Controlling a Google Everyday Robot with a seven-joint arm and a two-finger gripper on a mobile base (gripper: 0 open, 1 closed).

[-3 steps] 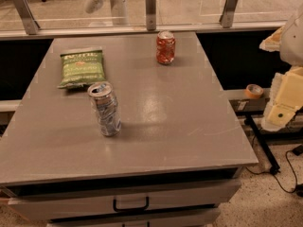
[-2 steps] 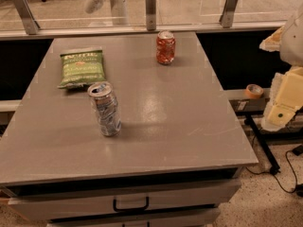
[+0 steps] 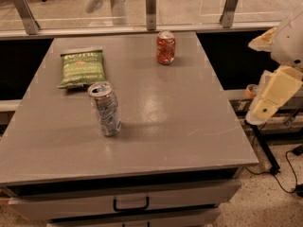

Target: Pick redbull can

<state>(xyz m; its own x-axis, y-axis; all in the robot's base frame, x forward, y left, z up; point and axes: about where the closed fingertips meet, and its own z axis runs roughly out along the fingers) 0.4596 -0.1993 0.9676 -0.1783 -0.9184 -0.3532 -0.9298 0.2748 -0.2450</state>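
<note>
A flat grey rectangular table fills most of the camera view, seen from above and in front. The redbull can, a slim tall silver-and-blue metal can with a shiny silver top and a slightly dented body, stands upright on the left half of the table, towards the front. Nothing touches it.

Behind it, near the back left of the table, lies a flat green crinkled snack bag, just apart from the can. A shorter orange-red soda can stands upright near the right end of the back edge, well apart from the tall can.

The robot's gripper, a cream-coloured part hanging from a white rounded arm, is off the right side of the table, beyond its edge and level with its front half. It points downward and holds nothing. It is well apart from the redbull can, and the claw is released.

A grey drawer with a black handle sits under the table's front edge. A glass barrier with slanted metal posts runs along the back.
</note>
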